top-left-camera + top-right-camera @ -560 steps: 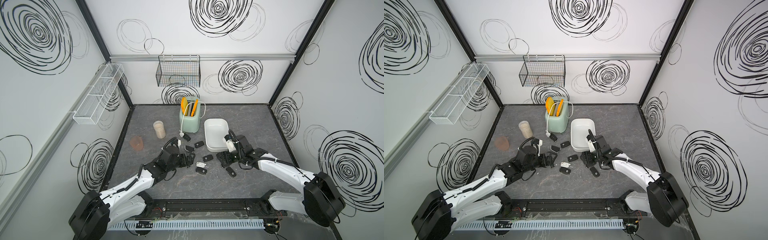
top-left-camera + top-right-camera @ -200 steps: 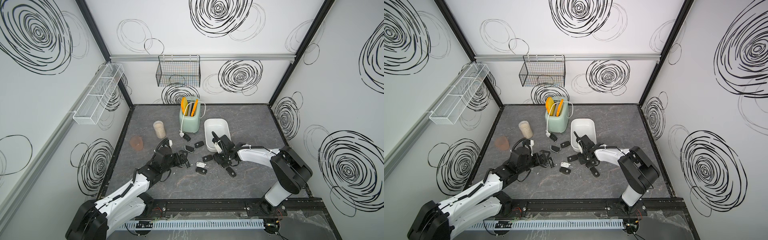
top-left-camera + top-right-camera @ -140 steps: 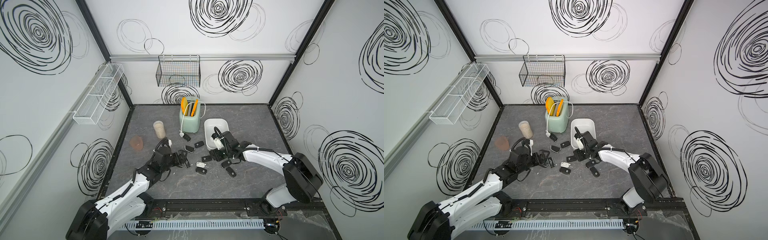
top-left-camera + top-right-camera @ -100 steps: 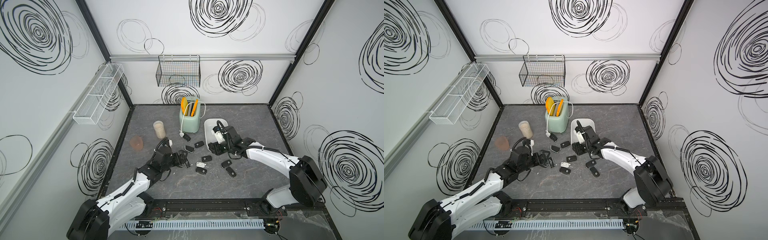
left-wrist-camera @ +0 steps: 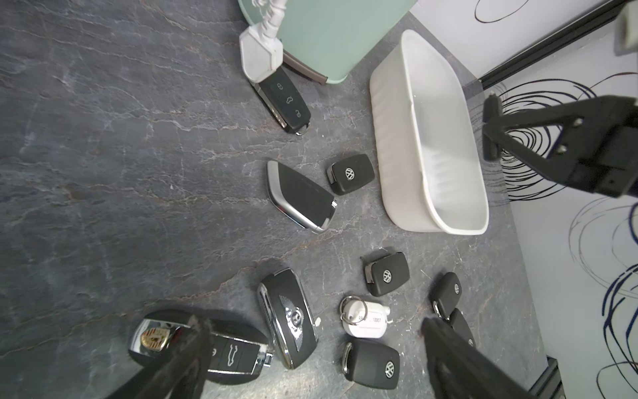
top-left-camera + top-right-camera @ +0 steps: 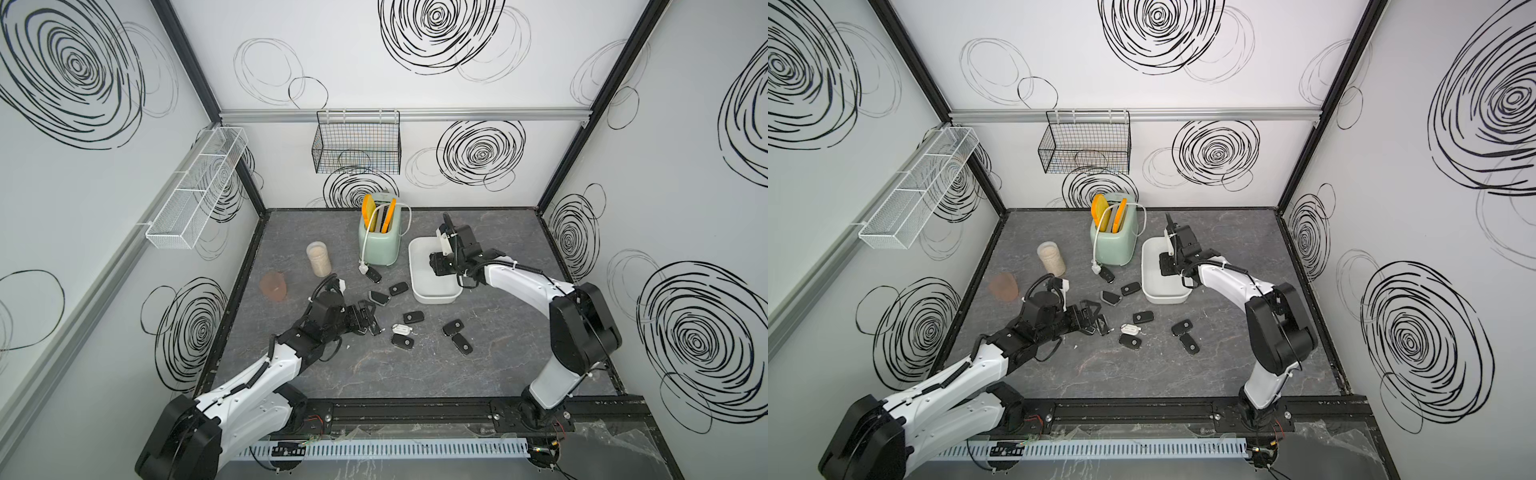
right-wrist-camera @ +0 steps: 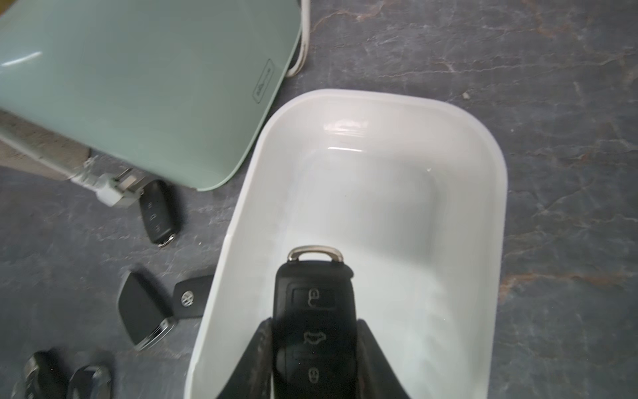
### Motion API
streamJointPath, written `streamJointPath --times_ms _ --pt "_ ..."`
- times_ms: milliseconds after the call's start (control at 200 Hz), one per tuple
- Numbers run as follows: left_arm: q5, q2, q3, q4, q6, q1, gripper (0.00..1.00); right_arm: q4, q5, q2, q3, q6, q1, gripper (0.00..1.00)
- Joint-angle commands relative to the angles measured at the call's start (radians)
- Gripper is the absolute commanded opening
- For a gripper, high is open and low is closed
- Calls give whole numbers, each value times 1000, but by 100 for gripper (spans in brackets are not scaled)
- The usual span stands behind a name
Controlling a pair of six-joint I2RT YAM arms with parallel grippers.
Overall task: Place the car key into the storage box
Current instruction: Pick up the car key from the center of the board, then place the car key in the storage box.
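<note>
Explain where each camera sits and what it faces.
Top views: high at the front, looking down on the table; both arms show.
Left wrist: on the left arm, facing scattered keys; the open left claw shows.
Right wrist: on the right arm, facing the storage box; the right claw grips the car key.
Shared: all show the storage box and toaster.

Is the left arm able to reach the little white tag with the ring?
Probably yes. The left gripper is open and close by, and the white tag lies uncovered on the table, though black keys crowd around it.
</note>
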Motion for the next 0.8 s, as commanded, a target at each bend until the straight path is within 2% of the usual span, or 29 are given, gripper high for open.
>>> streamJointPath --times_ms 0,380,795 --pt "3 2 30 36 15 12 98 29 66 70 68 -12 -19 27" --pt "12 -5 21 34 23 27 98 19 114 321 241 -1 -63 28" --pt "15 -7 18 34 20 32 98 -9 169 411 307 21 -71 31"
